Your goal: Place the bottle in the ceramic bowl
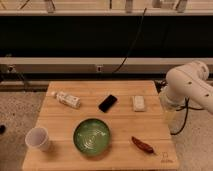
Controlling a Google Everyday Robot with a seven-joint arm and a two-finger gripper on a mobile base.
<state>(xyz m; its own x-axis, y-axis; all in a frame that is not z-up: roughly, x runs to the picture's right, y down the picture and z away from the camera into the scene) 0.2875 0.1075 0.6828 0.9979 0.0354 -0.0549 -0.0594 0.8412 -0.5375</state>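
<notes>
A clear plastic bottle (pixel 65 99) with a white cap lies on its side at the back left of the wooden table (pixel 60 125). The green ceramic bowl (pixel 92 136) stands empty near the table's front middle, below and to the right of the bottle. Only a white segment of my arm (pixel 189 85) shows, beyond the table's right edge. The gripper itself is out of view.
A black phone (pixel 107 103) lies behind the bowl. A white rectangular object (pixel 138 103) sits at the back right. A red chili pepper (pixel 143 145) lies at the front right. A white cup (pixel 38 138) stands at the front left. A dark shelf and cables run behind.
</notes>
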